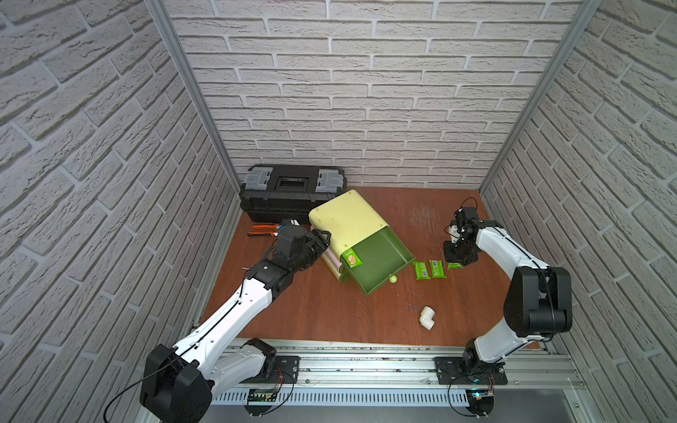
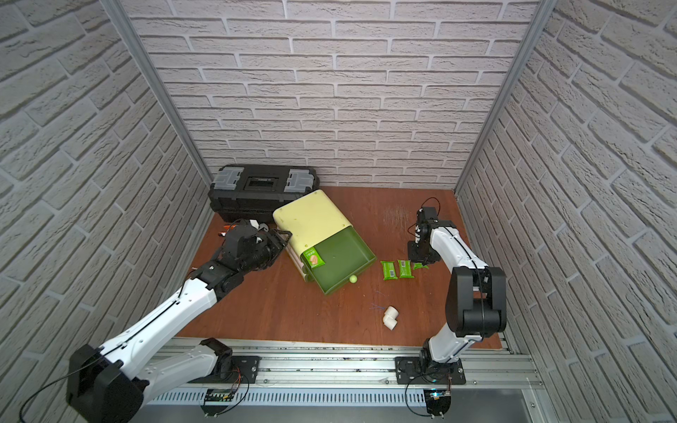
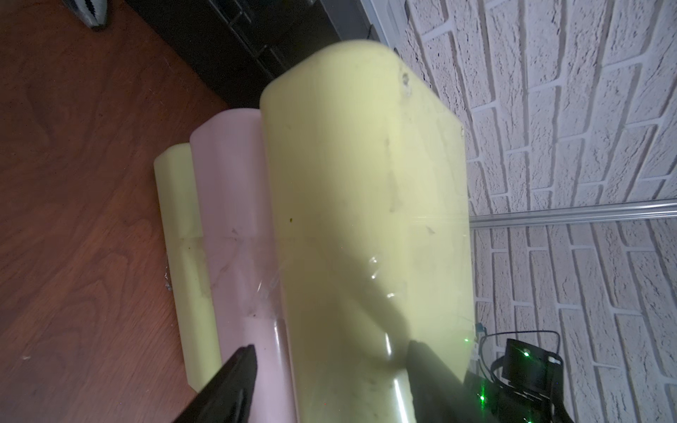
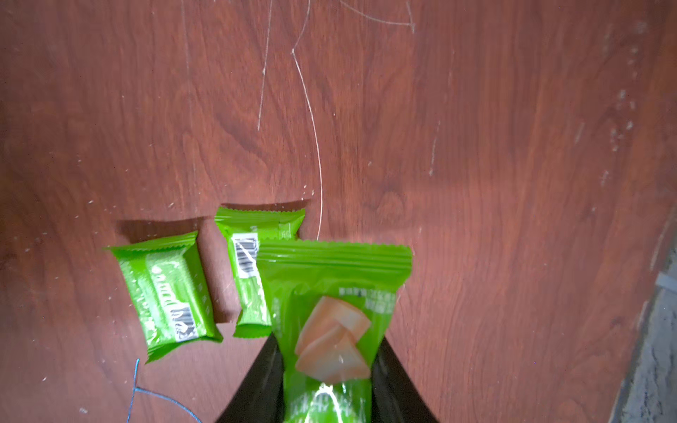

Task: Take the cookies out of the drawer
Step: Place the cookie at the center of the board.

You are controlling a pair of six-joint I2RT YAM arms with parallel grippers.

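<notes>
Two cookies [image 4: 166, 293] lie near worktop's [image 4: 476, 146] right edge; right gripper [image 4: 328, 351] pinches a third cookie [image 4: 329, 293], left gripper [image 3: 329, 346] gapes against cabinet [image 3: 366, 164]. Early release could stack them.

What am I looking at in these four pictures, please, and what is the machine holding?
It is a robot with two arms mounted at the near edge of a wooden table, each ending in a two-fingered claw. Two pictures look down on the whole scene from above; the other two come from cameras on the wrists. The left claw straddles the top section of a yellow drawer unit; whether it squeezes, I cannot tell. Its green drawer is pulled out, with one green cookie packet inside. The right claw pinches a second packet beside two loose packets on the table. A black toolbox, pliers and a white pipe elbow also lie there.
</notes>
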